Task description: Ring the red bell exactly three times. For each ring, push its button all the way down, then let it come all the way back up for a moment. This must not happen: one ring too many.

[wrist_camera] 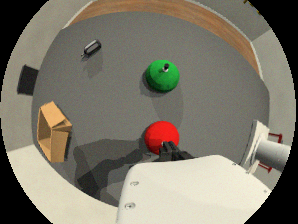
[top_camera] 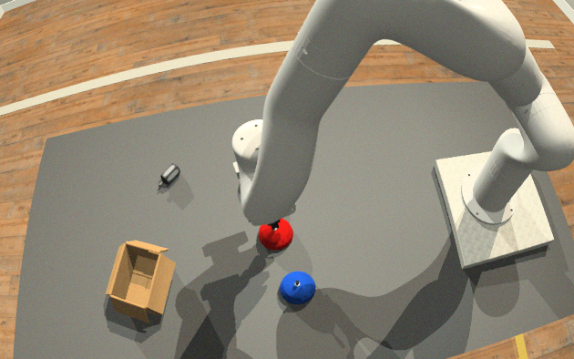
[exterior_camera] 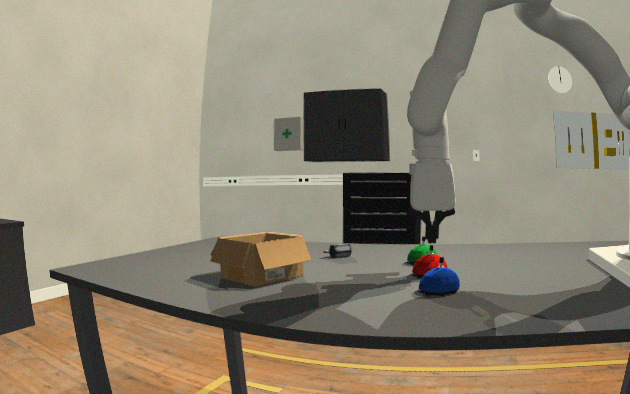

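Arm bent over — gripper shut, empty, pointing down.

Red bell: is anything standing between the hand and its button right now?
Nothing visible does. The shut hand hangs directly over the red bell, fingertips at or just above its button. The green bell and blue bell sit to either side, outside the straight-down path.
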You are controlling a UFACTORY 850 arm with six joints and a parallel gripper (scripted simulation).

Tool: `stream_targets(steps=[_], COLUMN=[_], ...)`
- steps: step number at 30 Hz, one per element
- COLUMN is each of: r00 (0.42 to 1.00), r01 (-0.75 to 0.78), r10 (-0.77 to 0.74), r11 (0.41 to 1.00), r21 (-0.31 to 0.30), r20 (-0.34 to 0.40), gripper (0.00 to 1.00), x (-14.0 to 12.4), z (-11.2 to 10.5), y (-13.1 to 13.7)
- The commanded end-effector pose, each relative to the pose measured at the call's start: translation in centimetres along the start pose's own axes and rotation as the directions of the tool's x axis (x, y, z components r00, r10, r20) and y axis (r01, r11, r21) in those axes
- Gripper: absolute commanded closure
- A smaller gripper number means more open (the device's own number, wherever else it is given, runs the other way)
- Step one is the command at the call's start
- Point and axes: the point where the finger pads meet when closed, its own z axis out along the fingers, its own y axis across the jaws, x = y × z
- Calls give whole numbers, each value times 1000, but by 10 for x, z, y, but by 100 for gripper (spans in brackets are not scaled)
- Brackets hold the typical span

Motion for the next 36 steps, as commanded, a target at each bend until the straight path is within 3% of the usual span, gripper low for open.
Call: stream_targets(steps=[1,36], r00=[1000,1000], r01=[0,0], r10=[0,0], r11=[1000,1000], r21=[2,2], r20=[0,0], gripper=[100,100], x=[0,0], z=[-1,9], y=[-1,-1])
